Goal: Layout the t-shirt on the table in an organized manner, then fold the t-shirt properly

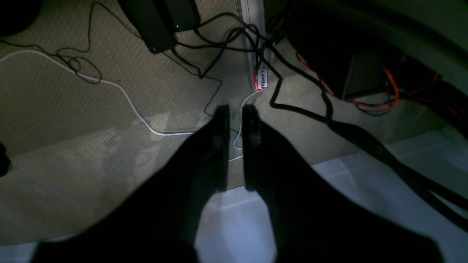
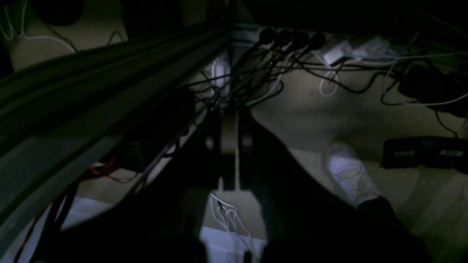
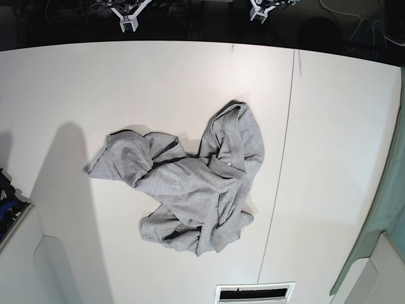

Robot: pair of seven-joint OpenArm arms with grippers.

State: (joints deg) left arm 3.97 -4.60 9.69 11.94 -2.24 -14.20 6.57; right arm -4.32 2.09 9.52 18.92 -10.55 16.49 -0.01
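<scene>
T-shirt (image 3: 190, 190) lies crumpled mid-surface (image 3: 63, 82). Both claws hang beyond the far edge, empty: left claw (image 1: 235, 111) slightly parted, right claw (image 2: 229, 128) pressed together. Best start: pinch one hem corner and draw it flat.

surface: white table (image 3: 76, 82), smooth, thin dark seam line (image 3: 278, 164) running far edge to near edge
on it: grey t-shirt (image 3: 190, 183), crumpled heap, mid-table, just beside seam
relative to fingers: shirt well apart from both grippers' fingers parked past far table edge

t-shirt (image 3: 190, 190) crumpled mid-table (image 3: 63, 82), left of seam (image 3: 278, 171)
</scene>
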